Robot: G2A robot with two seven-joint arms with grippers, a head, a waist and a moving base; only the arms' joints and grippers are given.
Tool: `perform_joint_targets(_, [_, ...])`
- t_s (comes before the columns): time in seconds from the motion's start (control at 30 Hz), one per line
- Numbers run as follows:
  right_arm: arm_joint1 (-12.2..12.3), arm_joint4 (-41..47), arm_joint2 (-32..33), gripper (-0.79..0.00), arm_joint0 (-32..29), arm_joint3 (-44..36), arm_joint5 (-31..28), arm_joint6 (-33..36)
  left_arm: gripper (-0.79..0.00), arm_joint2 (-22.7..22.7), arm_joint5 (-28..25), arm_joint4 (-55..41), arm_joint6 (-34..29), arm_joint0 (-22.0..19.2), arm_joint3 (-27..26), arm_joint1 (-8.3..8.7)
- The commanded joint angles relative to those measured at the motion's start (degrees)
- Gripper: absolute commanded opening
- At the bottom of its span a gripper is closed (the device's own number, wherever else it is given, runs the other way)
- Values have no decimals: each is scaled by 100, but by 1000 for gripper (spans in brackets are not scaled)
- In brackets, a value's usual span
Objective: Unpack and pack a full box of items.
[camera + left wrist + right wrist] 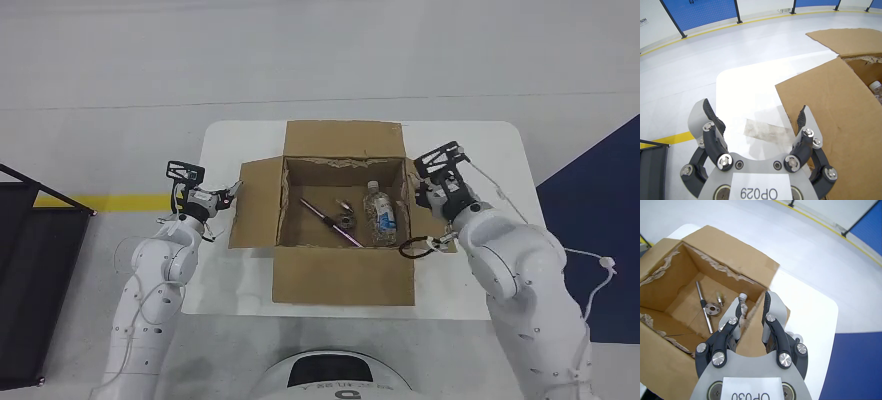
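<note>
one white table (230,140) carries everything, with the open cardboard box (343,275) in its middle and all four flaps folded outward. my left gripper (755,106) hangs over the bare table outside the box's left flap (829,113); its fingers are spread wide with nothing between them, one finger just beside the flap's edge. my right gripper (753,296) sits at the box's right side, its fingers parted and above the right flap (753,321), not pinched onto it. inside the box, on the floor, a clear plastic bottle (743,297) lies along the right wall. a long metal rod (704,306) lies slantwise near the middle. between the rod and the bottle are a round metal flange (712,309), touching the rod, and a small metal fitting (719,297).
</note>
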Motion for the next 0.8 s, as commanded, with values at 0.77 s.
perform_joint_targets(0.77, [66,477,244,-268,1954,4044,582,1205,0,0,0,0,0,0,0,0])
